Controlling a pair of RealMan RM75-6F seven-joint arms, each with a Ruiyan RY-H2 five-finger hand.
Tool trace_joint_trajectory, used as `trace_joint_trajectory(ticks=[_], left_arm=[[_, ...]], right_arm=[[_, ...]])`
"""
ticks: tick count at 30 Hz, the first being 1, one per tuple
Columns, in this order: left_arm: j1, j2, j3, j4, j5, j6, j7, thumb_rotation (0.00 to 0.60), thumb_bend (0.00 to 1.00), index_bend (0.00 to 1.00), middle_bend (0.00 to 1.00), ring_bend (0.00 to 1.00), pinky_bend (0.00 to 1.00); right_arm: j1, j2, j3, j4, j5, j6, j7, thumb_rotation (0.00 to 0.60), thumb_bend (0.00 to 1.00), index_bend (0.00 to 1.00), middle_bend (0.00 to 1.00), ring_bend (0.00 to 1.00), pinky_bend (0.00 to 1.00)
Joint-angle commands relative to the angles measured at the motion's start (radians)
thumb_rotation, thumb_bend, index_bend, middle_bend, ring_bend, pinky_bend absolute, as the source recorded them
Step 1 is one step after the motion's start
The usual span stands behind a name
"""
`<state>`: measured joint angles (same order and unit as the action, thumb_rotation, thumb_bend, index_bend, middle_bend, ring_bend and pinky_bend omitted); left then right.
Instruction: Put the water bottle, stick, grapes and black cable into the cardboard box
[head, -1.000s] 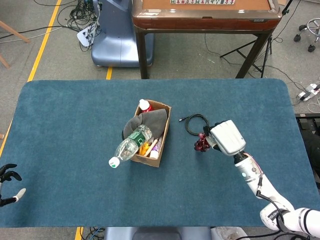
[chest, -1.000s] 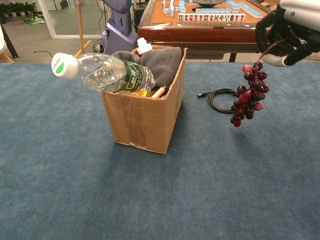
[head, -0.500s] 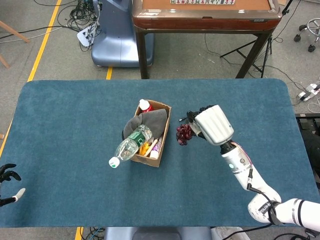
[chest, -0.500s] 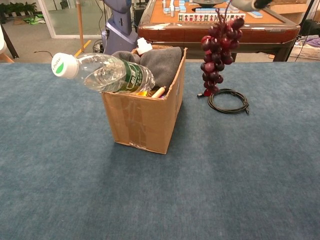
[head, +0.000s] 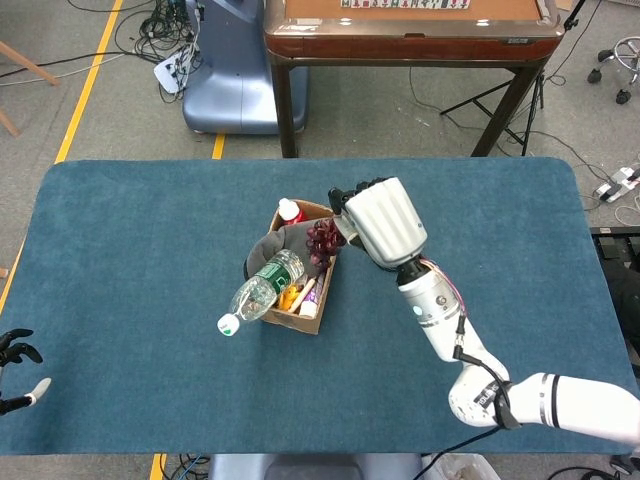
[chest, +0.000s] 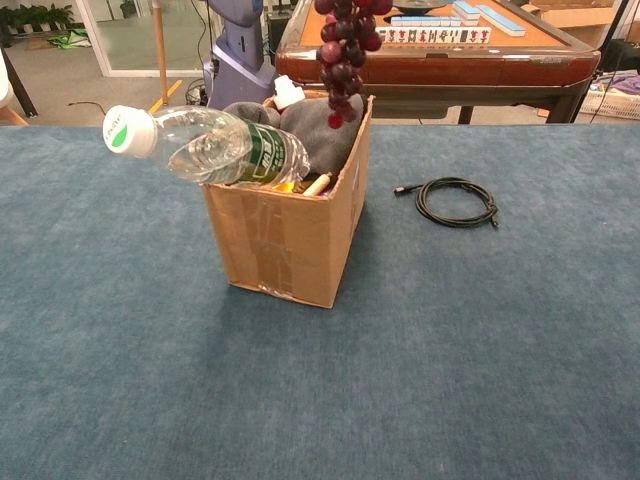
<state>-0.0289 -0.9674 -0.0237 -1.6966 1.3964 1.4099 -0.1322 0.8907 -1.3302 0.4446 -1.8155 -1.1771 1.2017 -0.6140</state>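
Grapes (head: 323, 242) have moved left since the earlier frames, from beside the cable to over the box, carried by the right hand (head: 362, 205), which pinches the bunch by its top. In the chest view the bunch (chest: 345, 52) hangs above the box's far right corner, its lowest grapes just over the grey cloth (chest: 322, 128); the hand itself is out of that view. Cardboard box (head: 325, 298) sits mid-table, unmoved. Water bottle (head: 260, 290) lies tilted across the box's rim, its cap end sticking out toward 7 o'clock past the box edge, base end inside. A red bottle with white cap (head: 290, 211) sits at the box's 12 o'clock corner. A pale stick-like item (head: 306, 292) leans inside the near right part of the box, next to something orange. Black cable (chest: 455, 201) lies coiled on the blue table (head: 130, 260) at 3 o'clock from the box, well apart from it; the arm hides it in the head view. Left hand (head: 18, 372) hovers at the table's 8 o'clock edge, fingers apart, holding nothing.
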Motion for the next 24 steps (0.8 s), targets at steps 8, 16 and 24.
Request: trace_joint_trajectory(ticks=[8,16,24], left_arm=[[0.002,0.005,0.004,-0.003,0.009,0.004,-0.008,0.600,0.19,0.50,0.23,0.40,0.67],[0.006,0.010,0.005,-0.008,0.018,0.013,-0.017,0.600,0.19,0.50,0.23,0.40,0.67],[0.008,0.013,0.008,-0.010,0.025,0.017,-0.020,0.600,0.19,0.50,0.23,0.40,0.67]], right_arm=[[0.093,-0.140,-0.027,0.134,0.036,-0.029,-0.033,0.600,0.48,0.74,0.82,0.75,0.82],[0.138,-0.235,-0.091,0.261,0.078,-0.081,-0.097,0.600,0.44,0.74,0.80,0.74,0.82],[0.167,-0.229,-0.094,0.265,0.311,-0.164,-0.226,0.600,0.00,0.02,0.29,0.28,0.52]])
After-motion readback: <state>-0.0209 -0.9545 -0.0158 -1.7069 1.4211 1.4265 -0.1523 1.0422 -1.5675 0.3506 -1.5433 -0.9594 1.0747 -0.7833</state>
